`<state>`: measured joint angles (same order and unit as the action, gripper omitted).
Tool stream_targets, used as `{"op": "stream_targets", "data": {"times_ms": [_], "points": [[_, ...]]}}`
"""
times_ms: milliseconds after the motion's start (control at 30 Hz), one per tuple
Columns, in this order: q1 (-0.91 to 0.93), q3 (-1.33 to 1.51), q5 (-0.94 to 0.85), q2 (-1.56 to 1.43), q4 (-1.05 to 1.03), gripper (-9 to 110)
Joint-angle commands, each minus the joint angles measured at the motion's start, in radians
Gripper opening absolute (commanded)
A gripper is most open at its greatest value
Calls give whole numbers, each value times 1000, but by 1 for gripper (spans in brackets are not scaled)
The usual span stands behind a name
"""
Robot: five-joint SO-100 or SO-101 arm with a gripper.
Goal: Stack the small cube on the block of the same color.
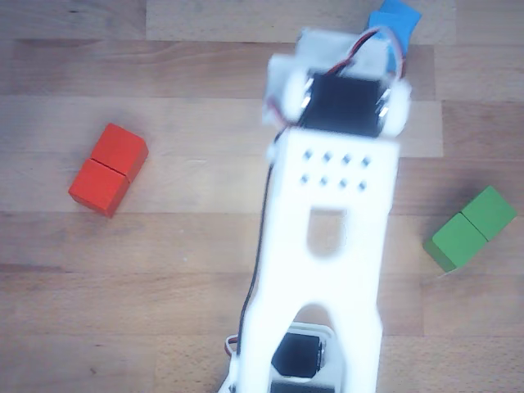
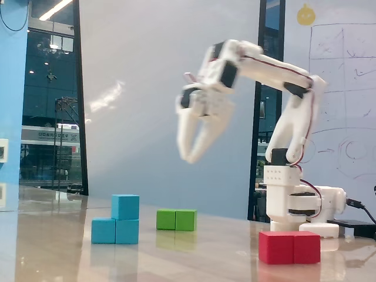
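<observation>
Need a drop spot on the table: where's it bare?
In the fixed view, bare table lies between the blue stack and red block, in front of the green block. Also left of the stack. Crowded near the arm base.

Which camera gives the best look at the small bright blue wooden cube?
The fixed view: the small bright blue wooden cube shows whole, sitting on the right half of the long blue wooden block. In the other view the white arm hides most of it; only a blue corner shows.

Bright daylight, motion-blurred arm (image 2: 252, 64)
</observation>
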<state>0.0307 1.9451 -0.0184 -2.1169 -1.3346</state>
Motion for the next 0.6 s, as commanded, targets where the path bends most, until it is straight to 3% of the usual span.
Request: {"op": "stream_targets", "data": {"times_ms": [0,300,567], "points": [[-95,249,8,-311,107,0],[-126,848,5,-882,296,0],[-115,1086,3,-1187,204,0]]}}
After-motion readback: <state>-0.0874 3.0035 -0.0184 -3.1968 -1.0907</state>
